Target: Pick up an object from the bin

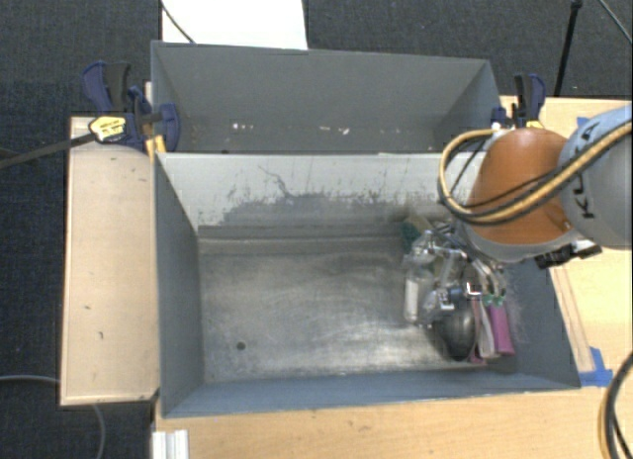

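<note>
The arm, under its orange cover, reaches low into the right end of the bin; the jaws hang at a small heap of things close to the right wall; whether they stand wide or narrow I cannot tell, nor whether anything sits between them, as the metal there blends with the clutter. Just below the jaws a dark grey lump, rounded, lies on the floor near the front wall; touching it, below and right of the jaws, lies a purple bar; just left of them stands a white piece; above and left, toward the back wall, a green scrap.
</note>
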You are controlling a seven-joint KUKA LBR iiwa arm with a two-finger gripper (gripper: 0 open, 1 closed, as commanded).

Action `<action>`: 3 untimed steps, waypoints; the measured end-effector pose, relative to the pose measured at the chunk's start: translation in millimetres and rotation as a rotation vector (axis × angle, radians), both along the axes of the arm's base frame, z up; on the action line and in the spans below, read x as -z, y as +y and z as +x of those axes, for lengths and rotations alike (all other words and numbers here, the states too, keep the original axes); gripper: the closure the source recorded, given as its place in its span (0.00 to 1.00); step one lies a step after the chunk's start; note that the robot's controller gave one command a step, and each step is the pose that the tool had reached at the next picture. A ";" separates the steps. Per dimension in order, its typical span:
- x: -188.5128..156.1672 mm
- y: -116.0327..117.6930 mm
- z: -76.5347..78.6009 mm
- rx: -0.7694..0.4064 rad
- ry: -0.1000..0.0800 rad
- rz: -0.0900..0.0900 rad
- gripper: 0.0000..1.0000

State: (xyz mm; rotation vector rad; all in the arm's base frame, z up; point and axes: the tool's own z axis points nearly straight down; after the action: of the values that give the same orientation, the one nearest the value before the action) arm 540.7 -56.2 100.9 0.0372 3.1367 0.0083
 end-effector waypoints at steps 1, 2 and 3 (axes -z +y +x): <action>1.2 -3.0 -63.9 -0.136 0.007 -0.005 0.00; 26.6 68.9 -58.5 -0.449 -0.017 -0.010 0.00; 27.0 38.4 -57.4 -0.510 -0.019 -0.007 0.00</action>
State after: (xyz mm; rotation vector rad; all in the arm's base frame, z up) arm 483.3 -17.8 73.9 -0.7510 3.0277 -0.0005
